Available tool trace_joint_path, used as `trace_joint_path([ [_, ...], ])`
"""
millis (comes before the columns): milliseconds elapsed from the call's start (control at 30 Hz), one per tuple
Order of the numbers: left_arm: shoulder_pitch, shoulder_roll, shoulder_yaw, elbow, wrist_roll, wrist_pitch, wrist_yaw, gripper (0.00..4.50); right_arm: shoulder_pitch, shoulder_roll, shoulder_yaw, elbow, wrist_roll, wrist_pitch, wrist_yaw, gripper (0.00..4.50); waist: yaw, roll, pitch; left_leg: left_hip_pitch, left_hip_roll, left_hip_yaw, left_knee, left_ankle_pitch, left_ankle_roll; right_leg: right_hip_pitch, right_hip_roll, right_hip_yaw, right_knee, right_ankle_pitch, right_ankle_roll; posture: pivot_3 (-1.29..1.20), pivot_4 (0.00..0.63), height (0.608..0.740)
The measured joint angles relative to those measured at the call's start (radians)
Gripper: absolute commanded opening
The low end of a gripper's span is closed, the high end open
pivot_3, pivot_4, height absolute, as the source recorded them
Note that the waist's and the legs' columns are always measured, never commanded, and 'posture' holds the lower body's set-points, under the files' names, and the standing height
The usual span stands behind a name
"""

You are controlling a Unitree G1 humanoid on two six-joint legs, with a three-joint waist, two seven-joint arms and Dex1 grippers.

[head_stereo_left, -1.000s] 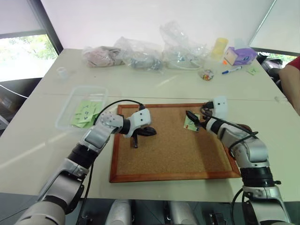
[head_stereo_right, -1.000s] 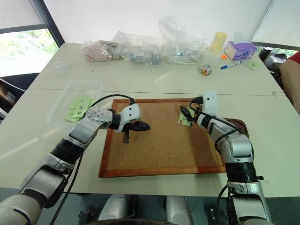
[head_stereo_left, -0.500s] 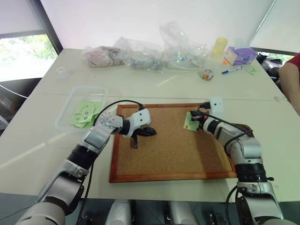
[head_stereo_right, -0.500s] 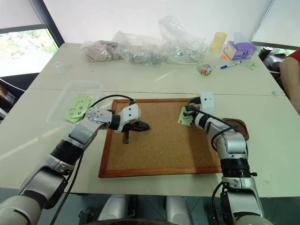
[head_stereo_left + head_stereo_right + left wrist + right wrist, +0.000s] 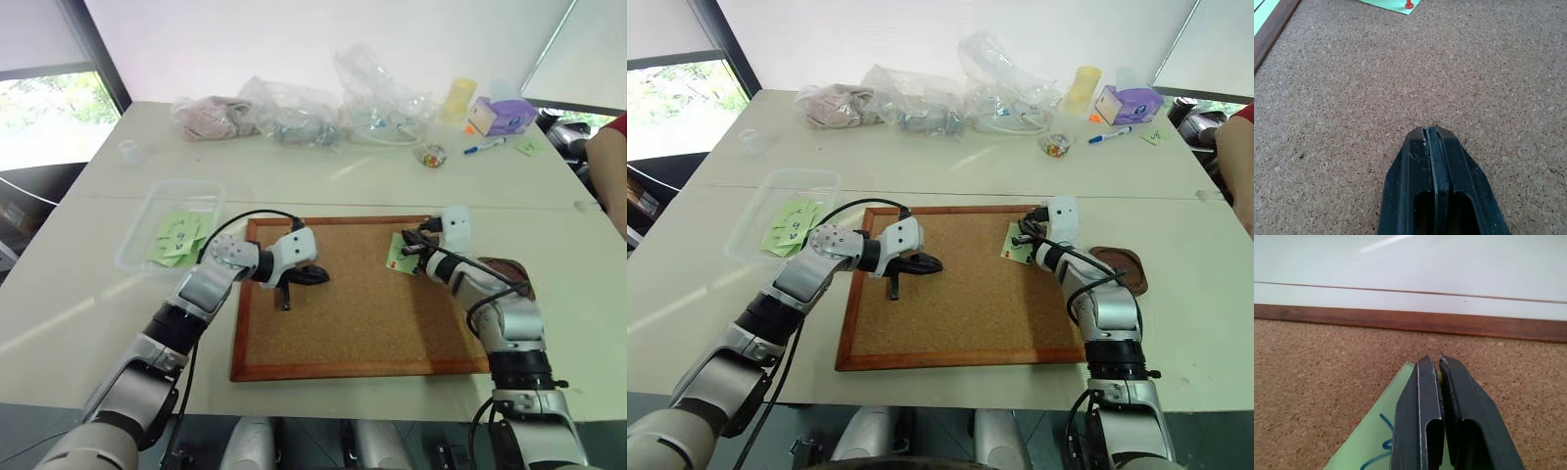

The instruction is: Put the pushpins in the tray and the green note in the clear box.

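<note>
My left gripper [image 5: 1431, 134] hovers pressed together over bare cork, while my right gripper [image 5: 1439, 363] is clamped tight over the green note's [image 5: 1018, 245] top edge, where I'd guess the pin sits. I should pull straight off the board [image 5: 362, 338] so the note doesn't tear. The clear box [image 5: 137, 235] holds green notes, and the tray [image 5: 1119, 266] looks bare.
</note>
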Motion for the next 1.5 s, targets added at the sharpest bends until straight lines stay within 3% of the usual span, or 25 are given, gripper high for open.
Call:
trace_joint_path([
  [433, 0.006, -0.005, 0.000, -0.021, -0.001, 0.037, 0.000, 0.00, 0.009, 0.023, -0.036, -0.017, -0.037, -0.137, -0.044, 0.06, -0.001, 0.000, 0.000, 0.000, 0.000, 0.000, 0.000, 0.000, 0.000, 0.000, 0.000, 0.000, 0.000, 0.000, 0.000, 0.00, 0.150, 0.737],
  [833, 0.046, 0.003, -0.001, -0.084, -0.007, 0.055, -0.011, 0.00, 0.411, -0.015, -0.273, -0.443, -0.017, -0.014, -0.148, 0.06, -0.003, 0.002, -0.001, 0.001, 0.000, 0.000, 0.000, 0.000, 0.000, 0.000, 0.000, 0.001, 0.000, 0.000, 0.000, 0.00, 0.150, 0.737],
  [1333, 0.053, -0.015, -0.001, -0.094, -0.008, 0.059, -0.027, 0.00, 0.425, -0.010, -0.297, -0.351, -0.037, 0.045, -0.215, 0.06, 0.000, 0.002, -0.001, 0.001, 0.000, 0.000, 0.000, 0.000, 0.000, 0.000, 0.001, 0.001, 0.000, 0.000, 0.000, 0.00, 0.150, 0.737],
  [1433, 0.052, -0.014, -0.001, -0.094, -0.008, 0.059, -0.027, 0.00, 0.422, -0.006, -0.298, -0.339, -0.030, 0.045, -0.214, 0.96, 0.000, 0.003, -0.001, 0.001, 0.000, 0.000, 0.000, 0.000, 0.000, 0.000, 0.001, 0.001, 0.000, 0.000, 0.000, 0.00, 0.150, 0.737],
  [1500, 0.052, -0.014, -0.001, -0.094, -0.008, 0.059, -0.027, 0.00, 0.419, -0.006, -0.300, -0.334, -0.025, 0.045, -0.213, 1.95, 0.000, 0.003, -0.001, 0.001, 0.000, 0.000, 0.000, 0.000, 0.000, 0.000, 0.001, 0.001, 0.000, 0.000, 0.000, 0.00, 0.150, 0.737],
])
